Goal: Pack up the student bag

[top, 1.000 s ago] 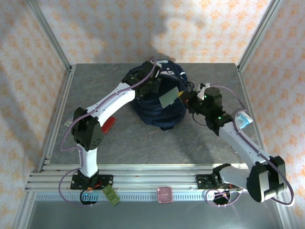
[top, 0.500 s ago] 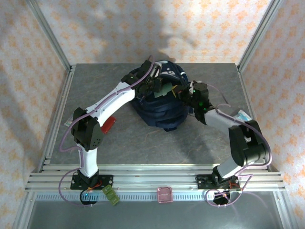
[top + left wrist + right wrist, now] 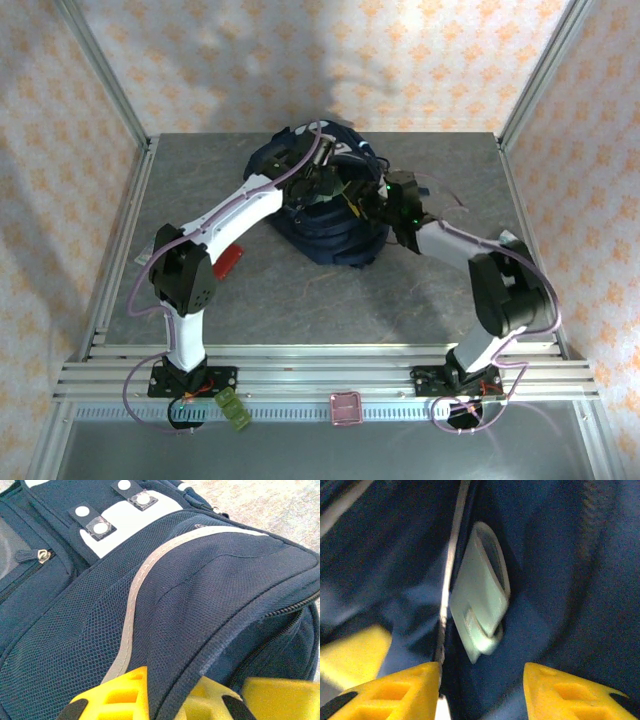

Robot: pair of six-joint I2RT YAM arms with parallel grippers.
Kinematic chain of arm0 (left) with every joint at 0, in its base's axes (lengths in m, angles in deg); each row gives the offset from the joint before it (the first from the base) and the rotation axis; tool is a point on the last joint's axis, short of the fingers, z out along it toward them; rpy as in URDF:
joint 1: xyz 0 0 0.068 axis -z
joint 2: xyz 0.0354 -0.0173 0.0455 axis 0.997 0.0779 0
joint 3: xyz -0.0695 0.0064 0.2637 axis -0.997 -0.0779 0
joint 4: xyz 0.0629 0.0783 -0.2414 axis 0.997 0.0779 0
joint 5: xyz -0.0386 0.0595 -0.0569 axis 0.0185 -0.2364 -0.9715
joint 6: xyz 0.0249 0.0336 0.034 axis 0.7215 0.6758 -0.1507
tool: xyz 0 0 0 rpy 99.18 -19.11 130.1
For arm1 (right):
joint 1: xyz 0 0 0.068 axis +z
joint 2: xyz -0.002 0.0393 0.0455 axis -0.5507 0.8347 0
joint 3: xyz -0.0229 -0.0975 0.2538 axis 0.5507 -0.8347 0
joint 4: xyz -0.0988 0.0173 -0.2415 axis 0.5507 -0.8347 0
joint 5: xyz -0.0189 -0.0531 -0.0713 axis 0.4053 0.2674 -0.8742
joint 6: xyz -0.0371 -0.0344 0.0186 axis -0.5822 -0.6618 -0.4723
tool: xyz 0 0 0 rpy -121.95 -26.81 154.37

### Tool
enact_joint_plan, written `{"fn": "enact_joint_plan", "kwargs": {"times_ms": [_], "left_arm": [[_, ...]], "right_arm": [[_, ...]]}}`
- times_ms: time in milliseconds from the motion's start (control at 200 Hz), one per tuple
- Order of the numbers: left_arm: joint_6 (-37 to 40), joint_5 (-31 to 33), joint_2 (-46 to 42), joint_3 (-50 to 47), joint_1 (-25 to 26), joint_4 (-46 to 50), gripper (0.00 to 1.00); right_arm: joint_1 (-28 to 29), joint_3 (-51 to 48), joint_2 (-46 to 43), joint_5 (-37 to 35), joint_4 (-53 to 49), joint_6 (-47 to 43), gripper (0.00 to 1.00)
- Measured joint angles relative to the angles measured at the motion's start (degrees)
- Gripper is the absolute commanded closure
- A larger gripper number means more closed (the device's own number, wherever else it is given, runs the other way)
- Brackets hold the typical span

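The student bag (image 3: 340, 238) lies at the back middle of the table, navy with a grey stripe (image 3: 135, 595) and white patches. My left gripper (image 3: 322, 183) (image 3: 167, 692) is shut on a fold of the bag's fabric by its zipped opening. From the right, my right gripper (image 3: 372, 197) (image 3: 482, 680) reaches into the opening with its fingers open and nothing between them. A flat pale green item (image 3: 480, 595) lies inside the bag (image 3: 560, 580) just ahead of those fingertips. A further yellow finger (image 3: 280, 695) shows at the opening.
A red object (image 3: 228, 260) lies on the table beside the left arm. A pale packet (image 3: 510, 238) peeks out behind the right arm. On the front rail sit a green item (image 3: 232, 408) and a pink one (image 3: 345, 408). Frame posts stand at the back corners.
My right gripper has moved left from beside the bag into its opening, carrying the pale green item, which now lies ahead of the open fingers. The left gripper kept its hold.
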Motion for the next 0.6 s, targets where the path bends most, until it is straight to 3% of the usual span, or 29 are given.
{"fn": "enact_joint_plan", "kwargs": {"times_ms": [90,170,415,506,601], "left_arm": [[-0.5,-0.4,0.0,-1.4,0.0,-1.8,0.66],[-2.0,-1.1,-0.3,-3.5,0.0,-4.9,0.52],[-6.2,-3.2,-14.3,-25.6,-1.8,-14.5,0.27],[-9.1,-3.5,-22.0,-34.6,-6.2,-17.9,0.02],[-11.7,-3.1,-28.5,-42.7,-13.2,-20.0,0.01]], "right_arm": [[-0.1,-3.4,-7.7,-2.2,-4.8,-2.8,0.47],[-0.2,-5.0,-13.9,-4.8,-8.1,-5.1,0.45],[0.0,-10.3,-22.3,-4.4,-9.6,-10.6,0.35],[1.3,-12.3,-22.1,-2.9,-9.5,-12.7,0.23],[3.3,-13.3,-22.1,-0.9,-8.8,-14.1,0.19]]}}
